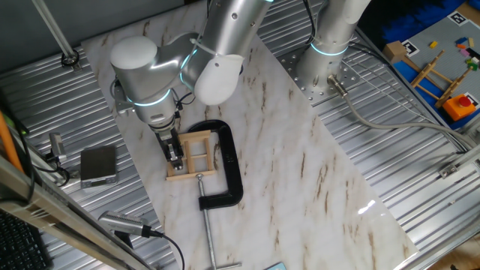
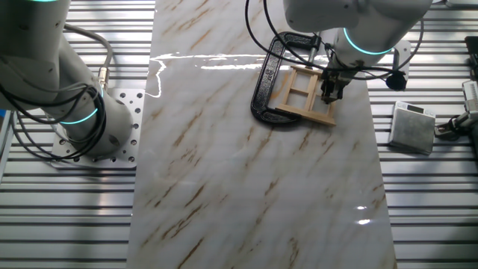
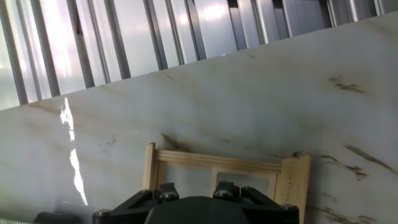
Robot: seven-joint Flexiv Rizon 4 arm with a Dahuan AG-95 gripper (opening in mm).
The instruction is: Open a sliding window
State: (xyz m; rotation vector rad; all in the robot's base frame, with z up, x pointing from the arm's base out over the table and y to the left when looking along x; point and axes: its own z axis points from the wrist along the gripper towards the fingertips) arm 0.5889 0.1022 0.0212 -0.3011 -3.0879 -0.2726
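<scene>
Marble slab (image 1: 300,165), black clamp (image 1: 229,161) pinning the window (image 1: 196,154) near one edge. Gripper (image 1: 175,154) sits directly over the window's outer side — fingertips hidden in the hand view, spread or pinching I cannot tell.

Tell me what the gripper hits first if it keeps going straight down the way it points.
Most likely the window: the gripper points down at its left side. Contact can't be judged; the fingertips are hidden in the hand view.
</scene>
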